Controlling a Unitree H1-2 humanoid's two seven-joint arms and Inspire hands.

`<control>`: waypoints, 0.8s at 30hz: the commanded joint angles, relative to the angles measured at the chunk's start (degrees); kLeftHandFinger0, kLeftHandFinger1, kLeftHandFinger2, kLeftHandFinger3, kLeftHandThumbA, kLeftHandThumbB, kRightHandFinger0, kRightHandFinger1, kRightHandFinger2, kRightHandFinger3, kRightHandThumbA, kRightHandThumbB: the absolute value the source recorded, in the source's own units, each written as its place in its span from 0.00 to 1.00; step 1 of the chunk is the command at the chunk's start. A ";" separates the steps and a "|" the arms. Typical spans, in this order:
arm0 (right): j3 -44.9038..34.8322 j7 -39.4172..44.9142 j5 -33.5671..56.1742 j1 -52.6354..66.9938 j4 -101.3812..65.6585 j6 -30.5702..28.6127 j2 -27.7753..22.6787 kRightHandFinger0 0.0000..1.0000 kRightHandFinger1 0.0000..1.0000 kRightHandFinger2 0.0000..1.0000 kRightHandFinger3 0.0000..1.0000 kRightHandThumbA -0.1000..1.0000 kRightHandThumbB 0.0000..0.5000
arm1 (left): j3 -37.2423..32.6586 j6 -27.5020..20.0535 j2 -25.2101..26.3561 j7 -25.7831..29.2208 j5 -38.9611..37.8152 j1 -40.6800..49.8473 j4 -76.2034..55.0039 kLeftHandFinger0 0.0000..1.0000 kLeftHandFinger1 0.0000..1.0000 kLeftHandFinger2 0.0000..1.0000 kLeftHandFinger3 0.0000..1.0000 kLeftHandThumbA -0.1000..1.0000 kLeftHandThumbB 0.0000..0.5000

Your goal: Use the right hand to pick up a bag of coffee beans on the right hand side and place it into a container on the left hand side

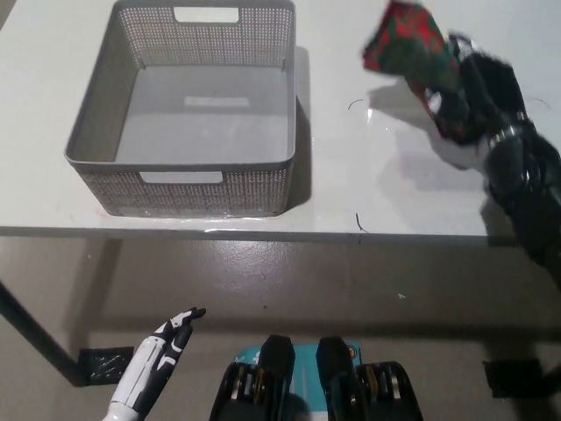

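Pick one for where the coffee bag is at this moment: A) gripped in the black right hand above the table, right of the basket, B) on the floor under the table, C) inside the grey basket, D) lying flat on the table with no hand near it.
A: the red-and-green coffee bag is gripped in the black right hand over the white table, right of the grey basket, whose inside shows nothing.

We see a white table (pixel 386 197) with a glossy top and its front edge running straight across the view. On its left part stands a grey mesh basket (pixel 98 114), square, with slot handles in its near and far walls and set close to the front edge. A few small dark marks lie on the bare top to the right.
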 commanded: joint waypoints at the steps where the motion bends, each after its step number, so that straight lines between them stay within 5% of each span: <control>1: -2.53 0.97 2.15 -9.02 -8.84 -0.02 -0.37 0.03 0.55 0.89 0.97 0.00 0.33 | 0.47 -1.77 1.14 -0.59 -0.53 0.26 -1.41 1.00 1.00 1.00 1.00 1.00 0.67; 5: -3.29 4.02 2.22 -10.20 -14.29 3.17 0.30 0.10 0.67 0.94 1.00 0.00 0.31 | 0.38 -1.83 1.19 -0.83 -0.45 0.56 -1.53 1.00 1.00 1.00 1.00 1.00 0.65; 11: -2.96 6.46 1.75 -11.96 -19.12 6.35 2.91 0.13 0.58 0.90 0.96 0.00 0.35 | -0.38 -1.49 0.92 -1.13 -0.18 1.34 -1.67 1.00 1.00 1.00 1.00 1.00 0.62; 15: -2.81 6.08 1.63 -13.68 -18.68 6.35 5.72 0.02 0.45 0.83 0.89 0.00 0.40 | -0.94 -1.36 0.95 -1.58 -0.14 1.38 -1.56 1.00 1.00 1.00 1.00 1.00 0.63; 24: -3.13 5.69 2.11 -15.84 -16.85 9.19 13.74 0.00 0.41 0.81 0.94 0.00 0.34 | -2.46 -1.03 0.89 -2.23 0.99 0.46 -0.99 1.00 0.96 1.00 1.00 1.00 0.64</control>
